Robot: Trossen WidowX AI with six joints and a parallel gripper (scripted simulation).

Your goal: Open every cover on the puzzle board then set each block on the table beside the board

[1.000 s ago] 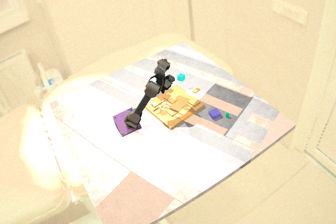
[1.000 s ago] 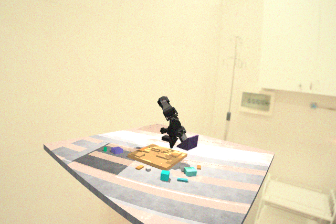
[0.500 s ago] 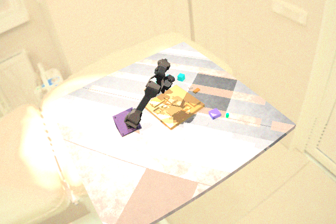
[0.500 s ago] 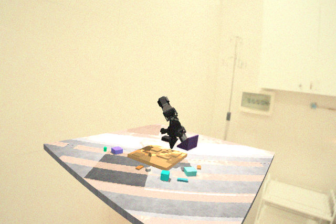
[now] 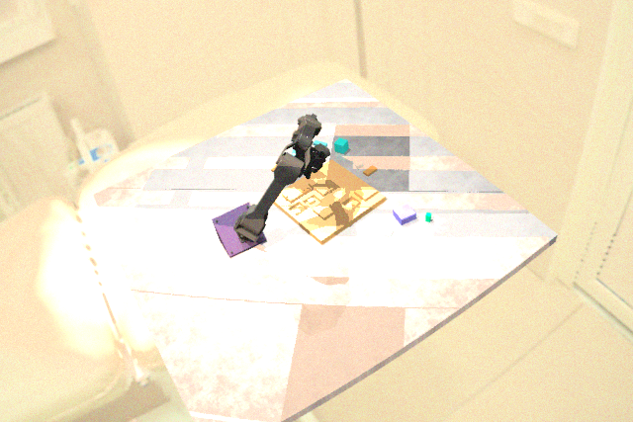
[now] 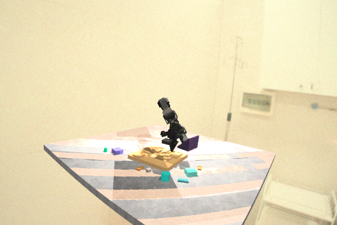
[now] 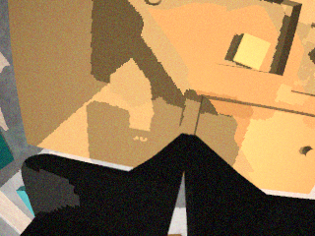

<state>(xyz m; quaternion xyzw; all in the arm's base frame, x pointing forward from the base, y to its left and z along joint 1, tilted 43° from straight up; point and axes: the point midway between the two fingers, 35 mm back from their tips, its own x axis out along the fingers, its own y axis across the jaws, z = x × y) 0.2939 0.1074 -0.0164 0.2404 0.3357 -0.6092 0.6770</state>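
Observation:
The wooden puzzle board [image 5: 352, 176] [image 6: 160, 163] [image 7: 49, 74] lies on the table, patched with shadows. My gripper [image 5: 308, 175] [image 6: 172, 150] [image 7: 187, 141] is shut and empty, with its tips low over the board near one edge. In the wrist view a pale yellow block [image 7: 252, 51] sits in an uncovered well with dark walls. A flat wooden cover [image 7: 276, 143] with a small dark knob [image 7: 305, 149] lies right of the fingertips; its thin edge line runs close to them. The shadows and the arm make the other covers and wells hard to tell.
Around the board are a teal cube [image 5: 341, 145] [image 6: 165, 176], a turquoise box [image 6: 190, 172], a flat teal piece [image 6: 182, 181], an orange piece [image 5: 370, 170] [image 6: 139, 168], a small grey piece [image 6: 148, 170], a purple block [image 5: 404, 214] [image 6: 117, 150] and a green piece [image 5: 428, 216] [image 6: 105, 149].

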